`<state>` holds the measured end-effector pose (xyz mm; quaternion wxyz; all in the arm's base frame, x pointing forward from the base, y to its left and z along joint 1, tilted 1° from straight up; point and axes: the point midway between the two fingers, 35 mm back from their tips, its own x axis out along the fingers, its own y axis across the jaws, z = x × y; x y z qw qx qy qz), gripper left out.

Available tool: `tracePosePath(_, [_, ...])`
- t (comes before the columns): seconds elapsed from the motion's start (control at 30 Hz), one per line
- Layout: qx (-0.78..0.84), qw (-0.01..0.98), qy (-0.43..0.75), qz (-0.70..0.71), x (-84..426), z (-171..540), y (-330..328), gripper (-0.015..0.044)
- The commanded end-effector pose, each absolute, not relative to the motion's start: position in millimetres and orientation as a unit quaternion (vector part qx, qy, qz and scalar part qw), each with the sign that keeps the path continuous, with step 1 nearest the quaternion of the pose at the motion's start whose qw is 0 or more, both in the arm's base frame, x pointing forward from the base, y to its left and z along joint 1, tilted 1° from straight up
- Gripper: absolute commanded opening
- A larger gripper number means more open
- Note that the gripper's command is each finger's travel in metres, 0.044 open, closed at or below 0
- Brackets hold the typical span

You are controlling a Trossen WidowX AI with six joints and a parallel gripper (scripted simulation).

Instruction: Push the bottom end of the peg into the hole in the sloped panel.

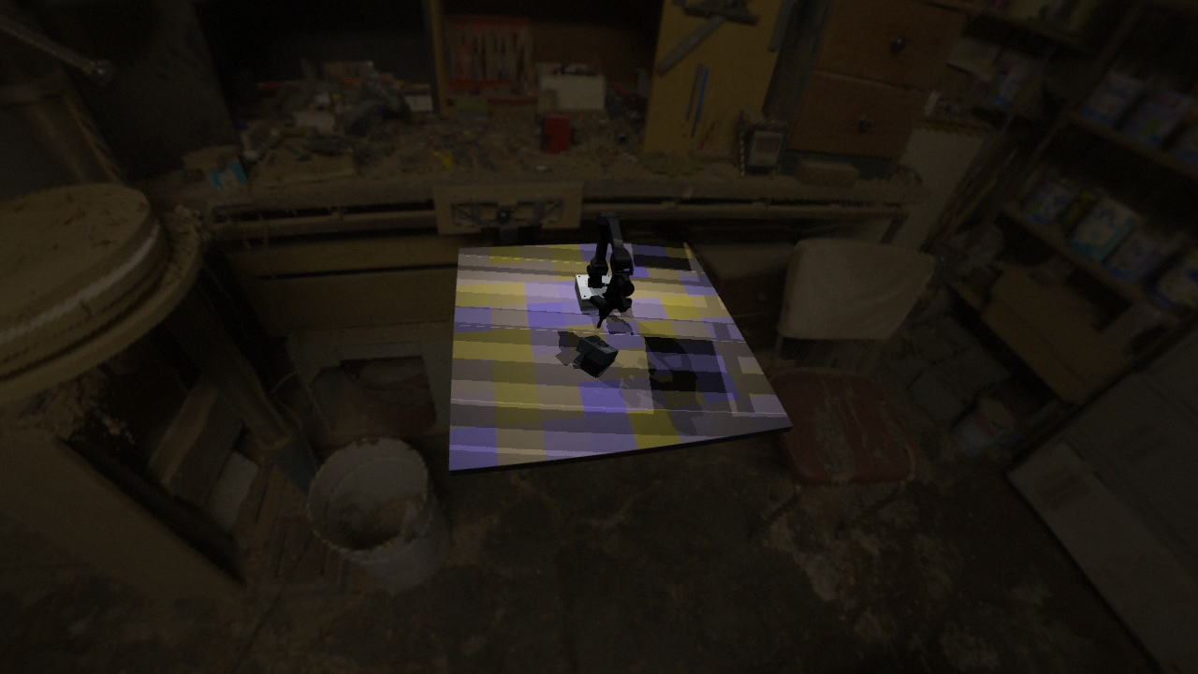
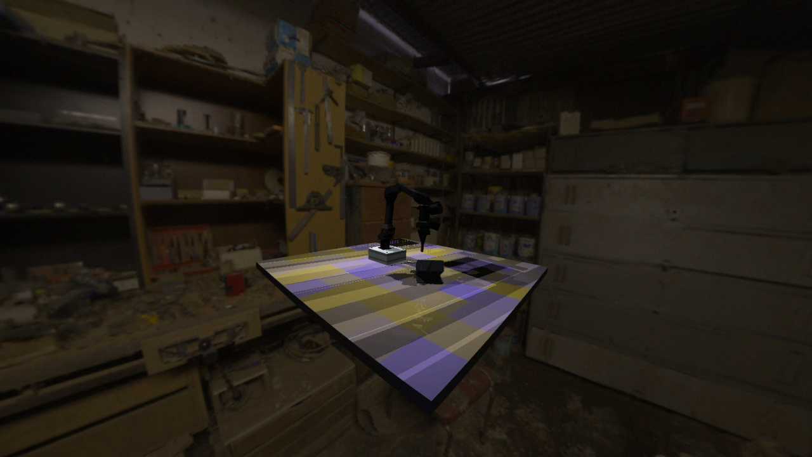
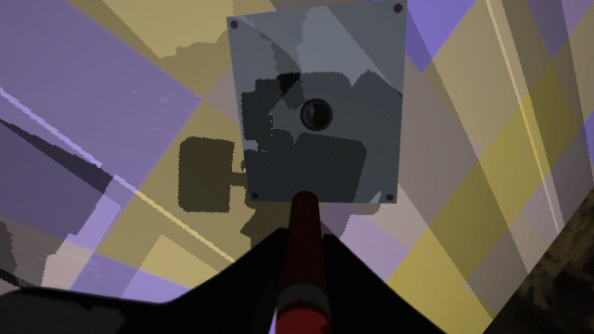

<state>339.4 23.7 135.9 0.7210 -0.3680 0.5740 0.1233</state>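
My gripper (image 3: pixel 304 241) (image 2: pixel 422 236) is shut on the peg (image 3: pixel 304 260) (image 2: pixel 422 247), a round dark red rod with a grey band near its top end. The peg points down from the fingers, clear above the table. In the wrist view its far end overlaps the near edge of the sloped panel (image 3: pixel 353 46) (image 1: pixel 598 356) (image 2: pixel 429 266). The panel's round hole (image 3: pixel 316 115) shows beyond that end, slightly right of it, with nothing in it. In the top view the gripper is on the robot-base side of the panel. The gap between peg end and panel is hard to judge.
The panel is a dark block on the patterned table (image 1: pixel 494 440) (image 2: pixel 425 364), with small dark dots at its face corners. The arm's pale base (image 1: pixel 583 287) (image 2: pixel 387 254) stands behind it. Arm shadows cross the panel face. The table edge (image 3: pixel 524 269) shows at the wrist view's lower right.
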Motion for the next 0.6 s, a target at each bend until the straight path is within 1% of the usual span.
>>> tracePosePath(0.0, [-0.383,0.721,0.564,0.125,338.7,141.0,27.5,0.0])
tracePosePath(0.57, [-0.435,0.715,0.53,0.138,338.7,151.5,48.6,0.0])
